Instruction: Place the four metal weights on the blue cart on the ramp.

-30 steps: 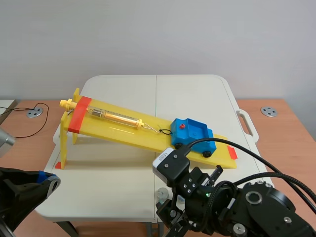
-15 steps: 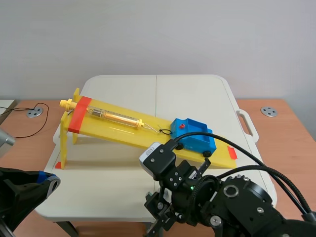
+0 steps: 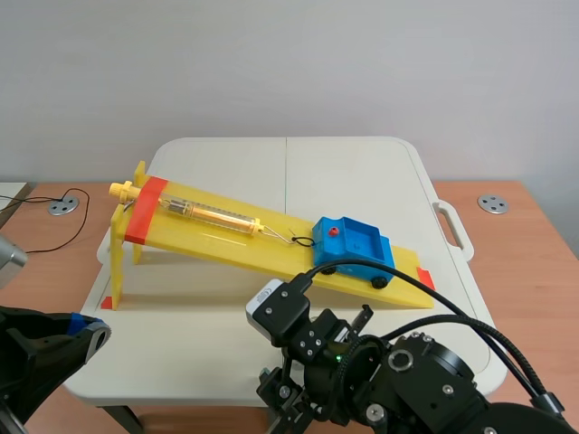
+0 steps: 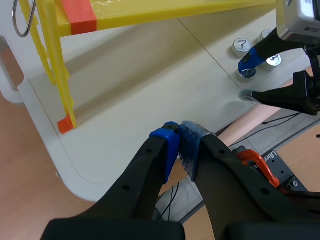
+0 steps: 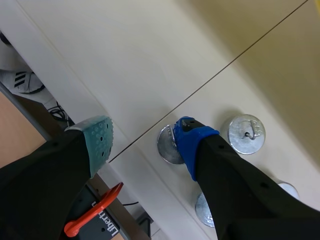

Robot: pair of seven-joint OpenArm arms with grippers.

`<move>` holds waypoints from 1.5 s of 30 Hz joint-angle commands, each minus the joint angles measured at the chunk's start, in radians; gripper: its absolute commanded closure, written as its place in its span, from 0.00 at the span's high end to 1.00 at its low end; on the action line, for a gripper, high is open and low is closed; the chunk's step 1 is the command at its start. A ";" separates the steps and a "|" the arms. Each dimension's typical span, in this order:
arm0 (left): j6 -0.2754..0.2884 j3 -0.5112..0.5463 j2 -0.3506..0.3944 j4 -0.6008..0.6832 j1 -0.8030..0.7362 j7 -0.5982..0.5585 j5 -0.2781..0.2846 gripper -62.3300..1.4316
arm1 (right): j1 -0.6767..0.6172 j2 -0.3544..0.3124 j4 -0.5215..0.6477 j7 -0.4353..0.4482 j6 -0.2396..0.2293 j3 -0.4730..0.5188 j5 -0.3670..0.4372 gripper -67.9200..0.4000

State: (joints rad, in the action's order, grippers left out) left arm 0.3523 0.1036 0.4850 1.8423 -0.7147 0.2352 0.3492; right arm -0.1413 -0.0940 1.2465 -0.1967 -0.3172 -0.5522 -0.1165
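Fingers partly open, the right gripper hangs over the four small round silver metal weights clustered just inside the white folding table's near edge; its blue pad overlaps one, so a careless descent could knock it into its neighbours or over the edge. The left gripper, clenched on nothing, sits by the near left corner; the blue plastic cart stands low on the yellow ramp, bare tabletop between

Frontal overview; 2 wrist views (close) share weights.
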 commanded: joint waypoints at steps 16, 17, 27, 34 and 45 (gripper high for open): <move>0.010 0.018 -0.008 0.073 0.003 -0.106 0.074 0.10 | 0.091 0.014 0.016 0.085 0.040 -0.020 0.011 0.02; 0.010 0.018 -0.008 0.073 0.003 -0.106 0.074 0.10 | 0.091 0.013 0.015 0.088 0.040 -0.020 0.011 0.01; 0.010 0.018 -0.008 0.073 0.003 -0.106 0.074 0.10 | 0.062 -0.024 0.142 0.050 0.040 0.006 0.113 0.02; 0.010 0.018 -0.008 0.073 0.003 -0.106 0.074 0.10 | -0.050 -0.117 0.371 -0.006 0.040 0.074 0.216 0.02; 0.010 0.018 -0.008 0.073 0.003 -0.106 0.074 0.10 | -0.250 -0.186 0.676 -0.095 0.032 0.294 0.442 0.01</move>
State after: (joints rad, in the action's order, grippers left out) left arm 0.3523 0.1036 0.4850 1.8423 -0.7147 0.2352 0.3492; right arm -0.4156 -0.2634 1.8168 -0.3798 -0.2951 -0.2974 0.2333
